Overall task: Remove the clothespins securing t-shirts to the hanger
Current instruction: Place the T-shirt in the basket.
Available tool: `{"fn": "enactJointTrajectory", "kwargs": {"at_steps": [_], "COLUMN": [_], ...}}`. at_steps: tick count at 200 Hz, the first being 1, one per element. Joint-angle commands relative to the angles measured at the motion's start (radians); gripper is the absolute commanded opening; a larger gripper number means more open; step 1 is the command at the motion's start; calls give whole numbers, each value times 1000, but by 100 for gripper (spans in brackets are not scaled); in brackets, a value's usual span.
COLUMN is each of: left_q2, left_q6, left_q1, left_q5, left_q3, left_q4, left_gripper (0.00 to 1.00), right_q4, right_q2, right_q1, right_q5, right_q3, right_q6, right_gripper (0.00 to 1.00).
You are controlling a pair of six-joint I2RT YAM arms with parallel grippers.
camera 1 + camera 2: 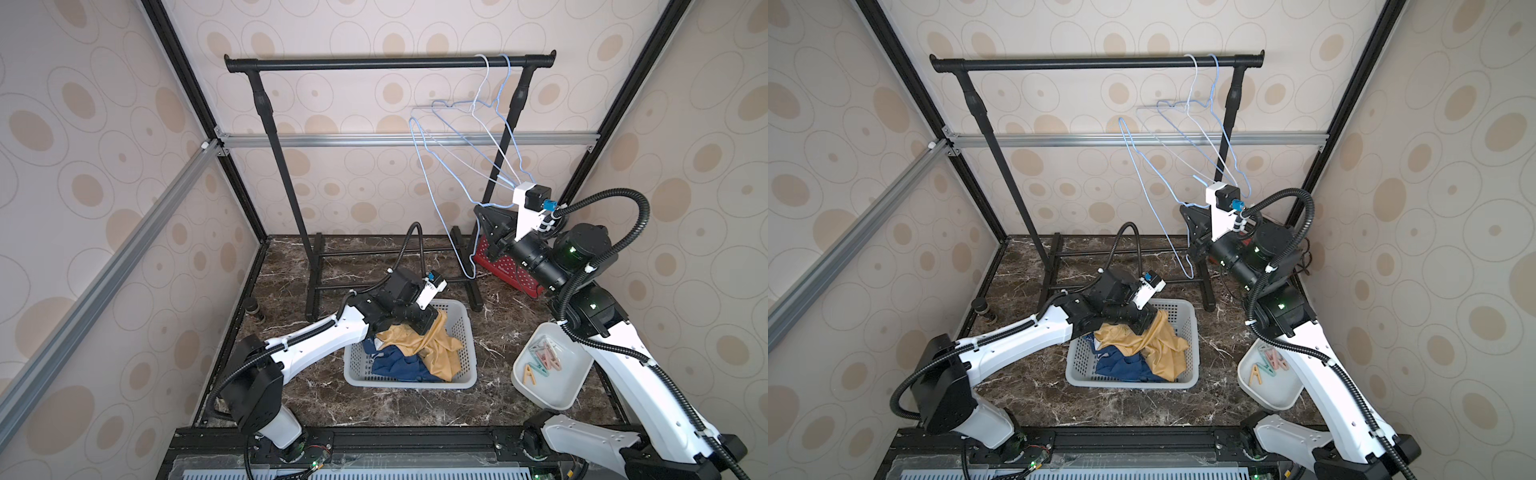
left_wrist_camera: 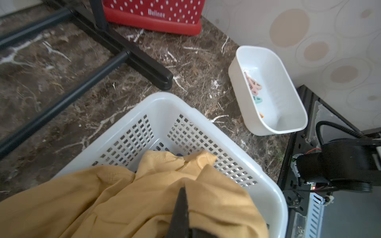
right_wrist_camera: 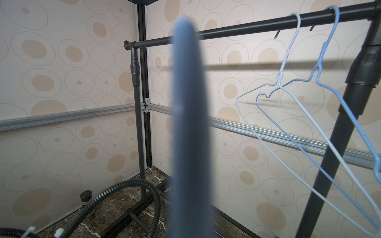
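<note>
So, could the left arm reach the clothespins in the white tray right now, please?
Probably not yet: the left arm has its jaws shut on the yellow t-shirt in the basket. Otherwise nothing seems to block the white tray of clothespins, though it sits nearer the right arm.

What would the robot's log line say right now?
left gripper: shut on yellow t-shirt in basket | right gripper: shut on blue hanger | clothespins: in white tray | rail: two bare hangers

Glossy marble-look tabletop, smooth plastic basket, matt mustard cloth t-shirt, blue-coated wire hanger
</note>
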Motion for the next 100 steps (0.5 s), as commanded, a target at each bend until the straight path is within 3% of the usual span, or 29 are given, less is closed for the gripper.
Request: {"fn": "enactJointTrajectory", "kwargs": {"at_steps": [1,26,49,91,100], "left_q2": [-16,-16,76,163,170], "left_q6": [-26,-62,-22,-1,14], "left_q1": [-4,10,9,8,9], "left_q5": [-29,-43,-27,-50,-48], "left_q3": [-68,-158,-108,-104,-96], "left_q4": [85,153,54,44,30], "left_gripper": [0,0,0,0,14], "right_q4": [3,3,18,-5,-28], "right_q2": [-23,-22,-14,-18,-18], "right_q1": [-14,-24,-25,-24,-26], "right_q5": [-5,-13,-23,-21,1], "right_q3": [14,13,4,7,14], "right_q6": [-18,-14,8,15,10], "right_gripper": [0,0,0,0,0]}}
